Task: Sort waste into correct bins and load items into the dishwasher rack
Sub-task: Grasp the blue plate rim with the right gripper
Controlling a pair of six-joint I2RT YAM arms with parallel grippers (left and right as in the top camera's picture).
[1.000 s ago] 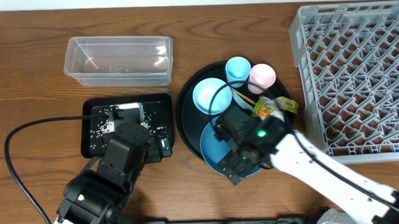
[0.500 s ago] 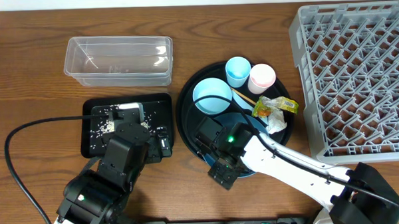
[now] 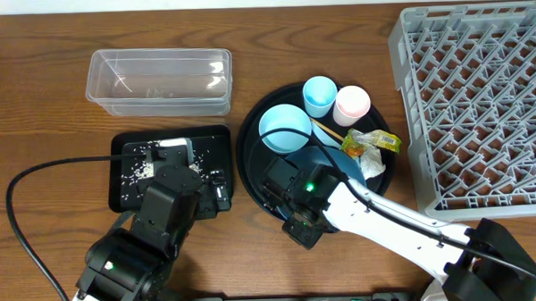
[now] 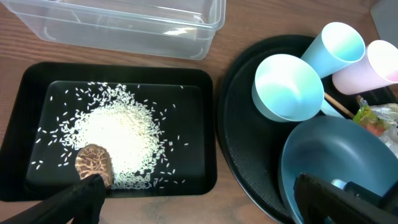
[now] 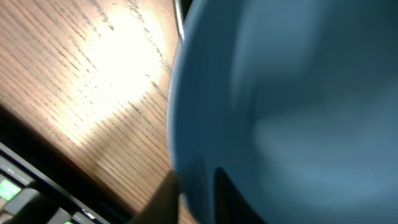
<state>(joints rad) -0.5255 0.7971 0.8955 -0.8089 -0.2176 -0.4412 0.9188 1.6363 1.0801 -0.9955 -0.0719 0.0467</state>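
Right end effector [image 3: 297, 225]: pinching the blue plate [image 4: 336, 155] at its near-left rim.
Plate: in the round black tray [image 4: 239, 155].
Dishwasher rack [image 3: 481, 98]: well right of plate; right arm nearer.
Left end effector [image 4: 199, 186]: spread, above the shallow black tray [image 4: 210, 149].

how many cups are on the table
2. The light-blue cup sits at the far edge of the round black tray; the pink cup stands beside it, toward the dishwasher rack. The right arm covers part of the tray, so another could be hidden.
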